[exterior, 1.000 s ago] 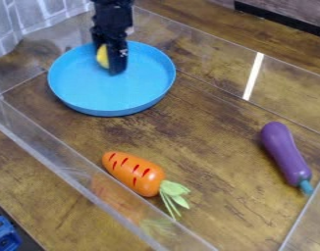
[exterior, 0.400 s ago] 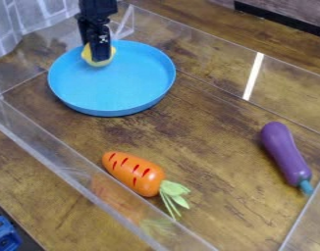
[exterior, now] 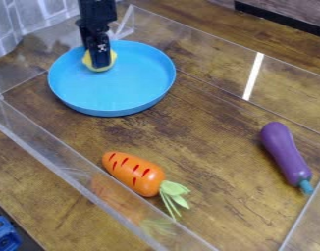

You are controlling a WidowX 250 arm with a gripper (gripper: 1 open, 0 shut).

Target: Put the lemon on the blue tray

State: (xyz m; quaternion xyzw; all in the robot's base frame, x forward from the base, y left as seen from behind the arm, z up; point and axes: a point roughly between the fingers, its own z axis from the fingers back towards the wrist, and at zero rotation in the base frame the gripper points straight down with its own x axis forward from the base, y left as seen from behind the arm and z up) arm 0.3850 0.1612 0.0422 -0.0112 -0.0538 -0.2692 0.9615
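Note:
The blue tray (exterior: 124,86) is a wide round dish lying at the upper left of the wooden table. Over its far left part my black gripper (exterior: 97,57) points straight down, shut on the lemon (exterior: 98,64), a small yellow fruit that shows between and below the fingers. The lemon sits low over the tray's floor; whether it touches the tray I cannot tell.
An orange carrot (exterior: 133,172) with green leaves lies near the front middle. A purple eggplant (exterior: 285,151) lies at the right. Clear plastic walls (exterior: 71,157) fence the work area along the front and left.
The gripper with the lemon has shifted a little to the left over the tray and turned slightly about its vertical axis. Carrot and eggplant have not moved.

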